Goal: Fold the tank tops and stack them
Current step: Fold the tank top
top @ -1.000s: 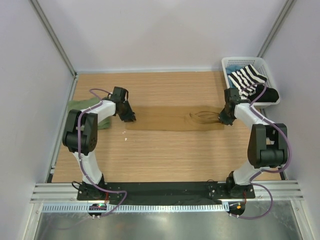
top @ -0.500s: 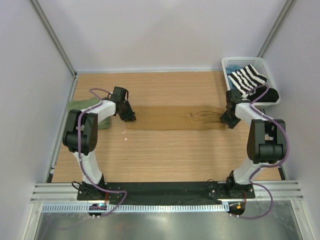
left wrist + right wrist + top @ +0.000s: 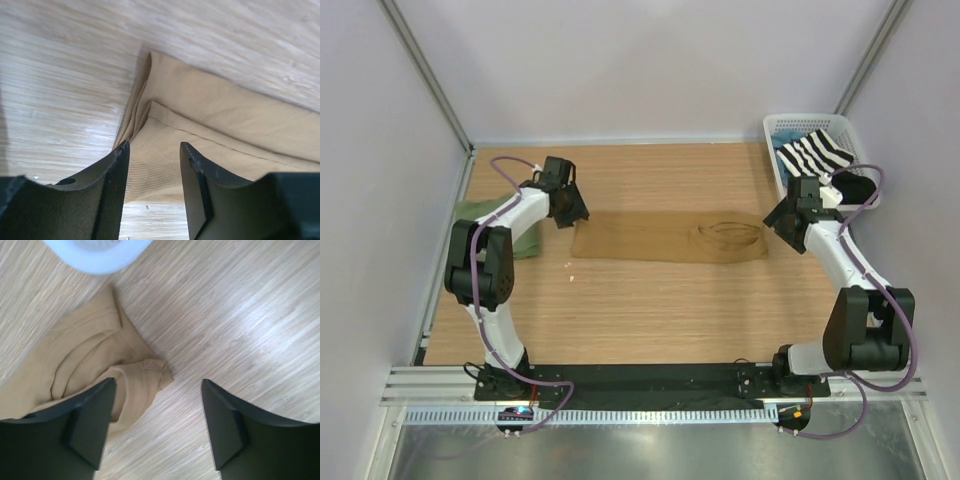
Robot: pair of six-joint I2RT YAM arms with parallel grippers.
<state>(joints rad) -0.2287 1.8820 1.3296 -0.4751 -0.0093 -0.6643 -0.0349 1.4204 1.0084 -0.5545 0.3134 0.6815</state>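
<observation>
The tan-brown tank top [image 3: 660,237] lies flat on the table as a long folded strip, its neckline creases near the right end. My left gripper [image 3: 569,216] hovers over its left end, jaws open, and the left wrist view shows the hem [image 3: 225,115] lying loose under the gripper [image 3: 152,147]. My right gripper [image 3: 778,217] stands wide open just off the strip's right end. In the right wrist view, a strap end [image 3: 145,375] rests on the wood beside the gripper [image 3: 157,385]. The olive green tank top [image 3: 478,213] sits folded at the left edge, partly under my left arm.
A white basket [image 3: 775,125] stands at the back right, holding a black-and-white striped garment [image 3: 813,152] and a black garment [image 3: 855,188]. Its rim [image 3: 100,262] is close ahead of my right gripper. Grey walls close in the left, back and right sides.
Both grippers have opened and let go of the tan top's ends, which now rest on the table. The right arm has drawn back toward the basket, and the left gripper has shifted slightly backward.
</observation>
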